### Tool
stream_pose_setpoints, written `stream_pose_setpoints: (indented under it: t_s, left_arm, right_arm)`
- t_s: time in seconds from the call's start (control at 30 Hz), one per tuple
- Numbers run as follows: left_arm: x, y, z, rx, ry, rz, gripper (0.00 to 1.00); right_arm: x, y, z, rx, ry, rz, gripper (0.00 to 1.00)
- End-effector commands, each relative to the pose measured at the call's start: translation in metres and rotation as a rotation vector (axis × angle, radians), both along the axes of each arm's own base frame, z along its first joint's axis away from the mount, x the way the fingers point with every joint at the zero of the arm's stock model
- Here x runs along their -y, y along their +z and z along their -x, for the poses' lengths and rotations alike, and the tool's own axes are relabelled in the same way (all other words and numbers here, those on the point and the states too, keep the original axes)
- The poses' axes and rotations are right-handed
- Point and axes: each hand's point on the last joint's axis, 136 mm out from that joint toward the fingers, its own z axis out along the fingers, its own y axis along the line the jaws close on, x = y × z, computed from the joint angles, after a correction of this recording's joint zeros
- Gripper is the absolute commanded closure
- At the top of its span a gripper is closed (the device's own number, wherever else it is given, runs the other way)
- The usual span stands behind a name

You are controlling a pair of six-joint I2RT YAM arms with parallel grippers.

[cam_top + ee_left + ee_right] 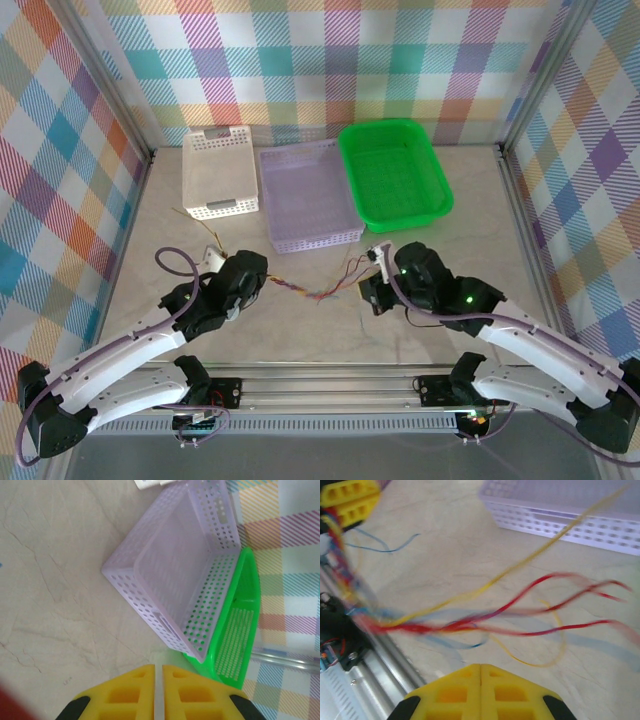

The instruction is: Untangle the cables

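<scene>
Finds nearest the lens the right gripper (480, 666), yellow pads pressed flush, nothing visibly clamped. Notes the cables (470, 625), red, yellow and blue, blurred just beyond its tips, stretching toward the left gripper (158, 667). Records that gripper's pads a bare slit apart; cannot confirm any pinch on strands. Sees open table (330, 330) around the bundle, bounded by lilac basket (318, 238) behind and metal rail (330, 385) in front.
</scene>
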Motion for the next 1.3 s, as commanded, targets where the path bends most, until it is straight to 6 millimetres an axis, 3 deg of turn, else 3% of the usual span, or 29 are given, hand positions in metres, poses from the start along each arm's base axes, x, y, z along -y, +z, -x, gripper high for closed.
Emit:
stream_pose_setpoints:
  t_s: [0.0,0.2,0.37,0.43,0.53,0.63,0.83,1.0,1.17,1.27]
  left_arm:
    - [-0.016,0.011,-0.002,0.02,0.03,-0.059,0.99]
    - [-0.017,0.009,-0.002,0.012,0.019,-0.081,0.98]
    - [-0.008,0.008,-0.006,0.012,-0.014,-0.082,1.0]
    - [-0.002,0.008,-0.009,0.007,-0.029,-0.085,1.0]
    - [0.01,0.009,-0.016,0.0,-0.065,-0.094,1.0]
    - [0.025,0.007,-0.021,-0.018,-0.106,-0.094,1.0]
    - [0.041,0.01,-0.028,-0.015,-0.145,-0.068,1.0]
    - [0.048,0.009,-0.028,-0.019,-0.173,-0.059,1.0]
    - [0.05,0.009,-0.028,-0.019,-0.186,-0.054,1.0]
    - [0.052,0.011,-0.029,-0.015,-0.191,-0.051,1.0]
  right_arm:
    - [0.028,-0.007,0.001,-0.046,-0.058,0.084,1.0]
    - [0.035,0.0,-0.002,-0.056,-0.079,0.047,1.0]
    - [-0.005,0.023,0.028,-0.077,0.181,-0.169,0.99]
    - [-0.02,0.033,0.039,-0.095,0.275,-0.243,0.87]
    - [-0.035,0.04,0.042,-0.085,0.347,-0.276,0.6]
    - [-0.052,0.042,0.044,-0.047,0.411,-0.264,0.49]
    - [-0.083,0.018,0.032,0.024,0.429,-0.115,0.44]
    - [-0.095,0.007,0.011,0.081,0.387,-0.081,0.4]
    - [-0.104,-0.003,0.001,0.098,0.373,-0.061,0.4]
    - [-0.112,-0.009,0.005,0.072,0.409,-0.061,0.45]
